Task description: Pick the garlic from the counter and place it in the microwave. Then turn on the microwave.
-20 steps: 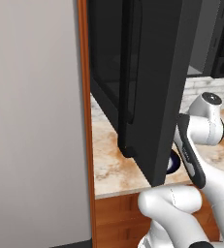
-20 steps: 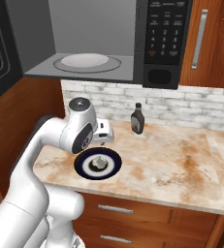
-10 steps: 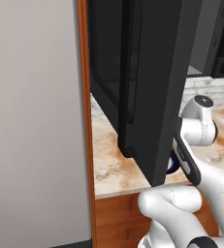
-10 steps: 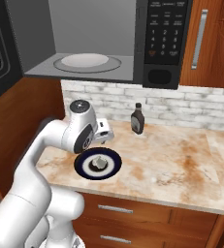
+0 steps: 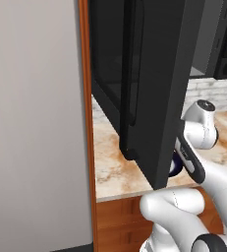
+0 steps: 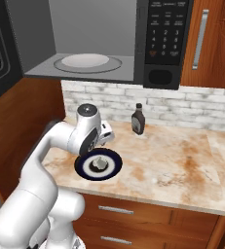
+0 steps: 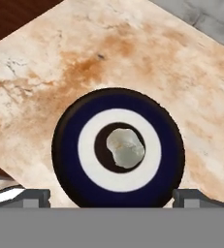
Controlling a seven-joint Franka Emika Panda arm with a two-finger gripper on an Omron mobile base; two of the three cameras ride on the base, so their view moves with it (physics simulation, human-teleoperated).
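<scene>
The garlic (image 7: 125, 147) is a small whitish bulb lying in the dark centre of a navy and white plate (image 7: 67, 145) on the beige marble counter (image 7: 45, 77). My gripper (image 7: 114, 197) hangs above the plate, open, with its fingertips (image 7: 33, 196) spread and nothing between them. In the right base view the garlic (image 6: 99, 162) sits on the plate (image 6: 115, 168) just below my hand (image 6: 104, 134). The microwave (image 6: 170, 34) hangs above the counter (image 6: 182, 160), its door (image 5: 154, 74) swung wide open and a pale plate on its glass turntable (image 6: 82, 61).
A dark sauce bottle (image 6: 138, 119) stands by the brick wall behind the plate. The open microwave door juts out over the counter's left end, in front of the left base camera. Wooden drawers (image 6: 133, 219) run below the counter, and a wooden cabinet (image 6: 209, 44) sits right of the microwave.
My wrist has shifted slightly over the plate. The garlic, plate and microwave door have not moved.
</scene>
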